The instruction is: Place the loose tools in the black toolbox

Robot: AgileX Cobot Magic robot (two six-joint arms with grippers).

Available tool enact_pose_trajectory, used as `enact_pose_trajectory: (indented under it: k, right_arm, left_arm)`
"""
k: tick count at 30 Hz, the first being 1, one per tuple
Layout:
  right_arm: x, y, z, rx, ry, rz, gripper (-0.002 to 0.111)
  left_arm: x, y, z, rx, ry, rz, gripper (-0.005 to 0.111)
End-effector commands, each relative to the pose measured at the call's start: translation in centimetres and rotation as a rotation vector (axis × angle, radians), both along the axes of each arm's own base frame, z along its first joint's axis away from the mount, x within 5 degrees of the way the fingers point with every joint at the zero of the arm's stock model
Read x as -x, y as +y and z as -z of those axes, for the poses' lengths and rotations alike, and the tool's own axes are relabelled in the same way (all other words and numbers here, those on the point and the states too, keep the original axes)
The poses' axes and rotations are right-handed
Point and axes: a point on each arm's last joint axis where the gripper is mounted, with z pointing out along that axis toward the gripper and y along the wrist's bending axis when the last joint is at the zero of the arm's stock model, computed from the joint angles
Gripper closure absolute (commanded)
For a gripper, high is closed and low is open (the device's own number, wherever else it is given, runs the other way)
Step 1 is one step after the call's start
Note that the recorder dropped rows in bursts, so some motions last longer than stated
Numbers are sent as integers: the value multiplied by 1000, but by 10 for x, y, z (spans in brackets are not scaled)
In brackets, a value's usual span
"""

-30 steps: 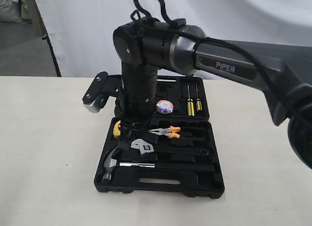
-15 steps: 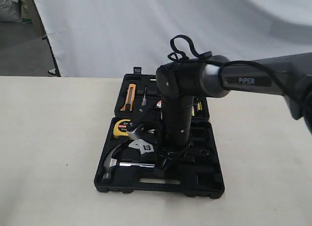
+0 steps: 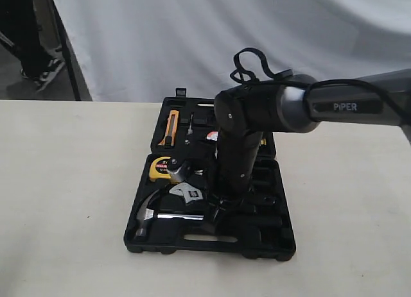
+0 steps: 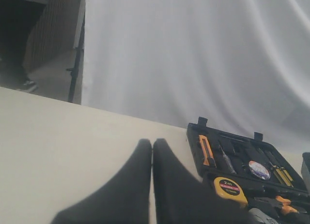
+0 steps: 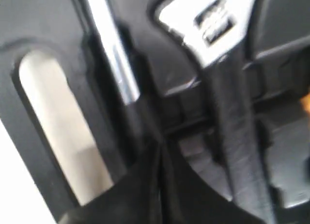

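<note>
Left end effector (image 4: 152, 143), wrist view only

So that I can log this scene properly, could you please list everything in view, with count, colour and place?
toolbox: one, black, open on table.
table: one, beige, under toolbox.
claw hammer: one, steel and black, toolbox's near half.
adjustable wrench: one, silver, beside hammer.
tape measure: one, yellow, near half.
pliers: one, orange-handled, near half.
utility knife: one, orange, far half.
tape roll: one, whitish label, far half.
screwdrivers: two, yellow-handled, far half.
backdrop: one, white, behind table.
left gripper: one, black, shut, over bare table.
right gripper: one, black, shut, low over toolbox's near half.
</note>
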Motion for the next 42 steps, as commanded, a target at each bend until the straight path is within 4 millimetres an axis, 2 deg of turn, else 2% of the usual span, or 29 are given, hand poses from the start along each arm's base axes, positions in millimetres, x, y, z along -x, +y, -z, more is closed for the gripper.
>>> enact_pose_trajectory:
  k: [1,4,6,14,18,20,22,25,32,35,39,42]
  right_arm:
    - [-3,9,-32,-185,-106,36,109]
    - [-1,23,-38,-324,-118,7,109]
    - [3,34,-33,-369,-111,-31,109]
    - [20,73,7,-365,-75,-135,109]
    - [20,78,23,-344,-54,-138,109]
    - [21,75,25,-313,-53,-164,109]
    - [20,73,15,-303,-82,-176,109]
    - [20,71,-13,-339,-127,-168,109]
    - [34,53,-107,-462,-258,-173,109]
    - [41,40,-133,-486,-306,-140,109]
    - [49,17,-149,-447,-376,-90,109]
    - [57,-1,-153,-420,-410,-41,109]
  left_arm:
    - [0,0,-2,0,-15,6,106]
    - [0,0,-2,0,-15,6,106]
    - [0,0,-2,0,-15,6,106]
    - [0,0,-2,0,-15,6,106]
    - [0,0,-2,0,-15,6,106]
    - [0,0,-2,0,-15,6,106]
    - [0,0,-2,0,-15,6,106]
    - [0,0,-2,0,-15,6,106]
    - [0,0,-2,0,-15,6,106]
    - [0,0,-2,0,-15,6,106]
    - [0,0,-2,0,-15,6,106]
    - [0,0,-2,9,-15,7,106]
